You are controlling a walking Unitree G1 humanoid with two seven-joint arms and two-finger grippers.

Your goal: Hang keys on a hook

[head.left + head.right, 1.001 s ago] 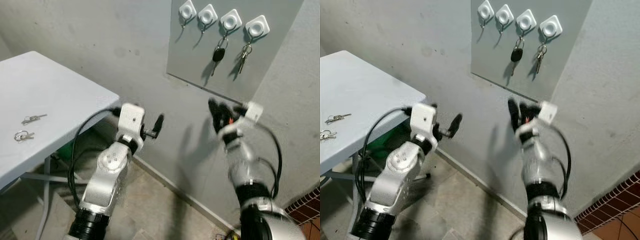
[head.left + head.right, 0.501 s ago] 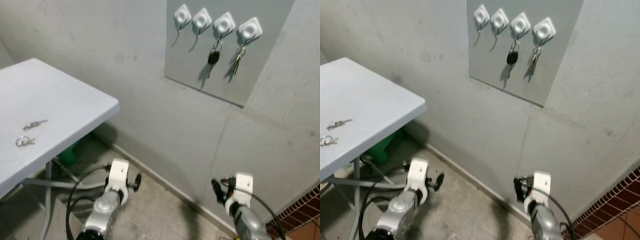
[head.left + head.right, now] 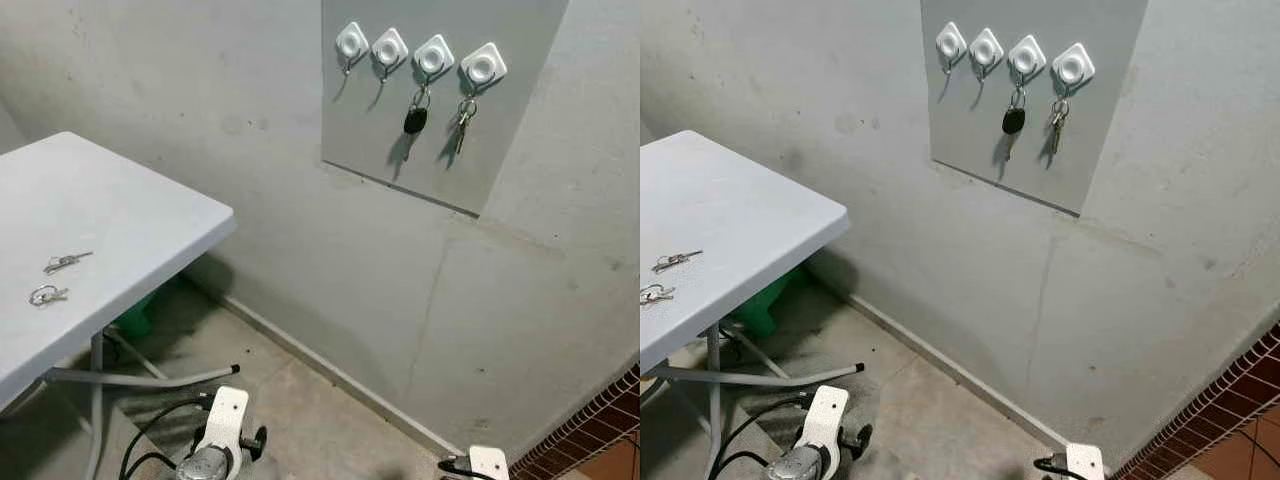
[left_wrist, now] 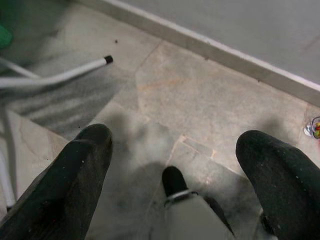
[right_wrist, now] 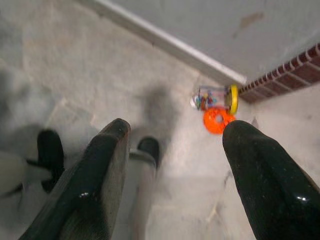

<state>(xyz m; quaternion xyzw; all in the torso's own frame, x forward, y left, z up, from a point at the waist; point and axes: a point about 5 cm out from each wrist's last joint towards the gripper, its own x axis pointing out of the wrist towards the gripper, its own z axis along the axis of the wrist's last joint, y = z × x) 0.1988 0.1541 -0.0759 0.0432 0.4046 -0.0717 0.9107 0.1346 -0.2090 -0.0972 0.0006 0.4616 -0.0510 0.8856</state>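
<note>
Both grippers, left [image 4: 175, 165] and right [image 5: 172, 170], hang spread and empty near the floor, two small silver key sets [image 3: 55, 278] near the white folding table's [image 3: 150, 215] front edge, so thin flat keys may slip a pinch.

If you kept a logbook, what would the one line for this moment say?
hooks: two hold keys, two bare | table: two key sets waiting | left gripper: lowered, open, nothing held | right gripper: lowered, open, nothing held

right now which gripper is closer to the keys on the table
Left. The left gripper hangs low by the floor, just below and beside the table that holds the keys. The right gripper hangs farther off, toward the brick corner.
</note>
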